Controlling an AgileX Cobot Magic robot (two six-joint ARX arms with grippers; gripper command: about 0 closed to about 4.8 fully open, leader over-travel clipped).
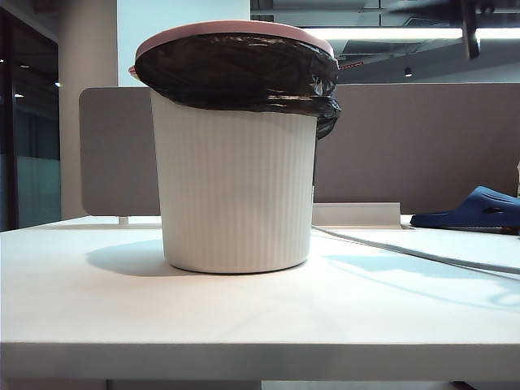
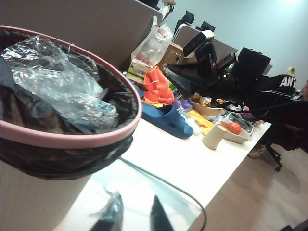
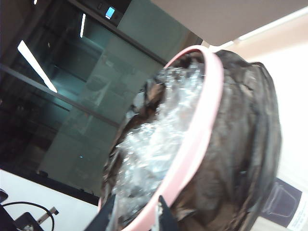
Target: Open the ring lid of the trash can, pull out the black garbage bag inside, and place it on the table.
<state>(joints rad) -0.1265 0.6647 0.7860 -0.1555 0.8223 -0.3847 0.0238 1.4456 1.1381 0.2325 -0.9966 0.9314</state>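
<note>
- Pink ring lid (image 1: 236, 28) sits on the trash can (image 1: 236, 195) mid-table (image 1: 260, 317), pinning the black garbage bag (image 1: 244, 73) folded over the rim.
- Right gripper (image 3: 134, 214) hovers clear of the thin hoop's edge — fingers apart, nothing clamped.
- Left gripper (image 2: 132, 216) hangs in the air near the trash can, slightly parted, empty.
- Bag: glossy, crinkled.

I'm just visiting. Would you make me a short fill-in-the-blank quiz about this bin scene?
1. The hoop-shaped ring lid is pale ___.
2. The black garbage bag is folded over the rim of the ___ trash can.
3. The trash can stands on the white ___.
4. Beside the can lies a dark blue ___.

Missing words: pink; cream-white; table; slipper.
</note>
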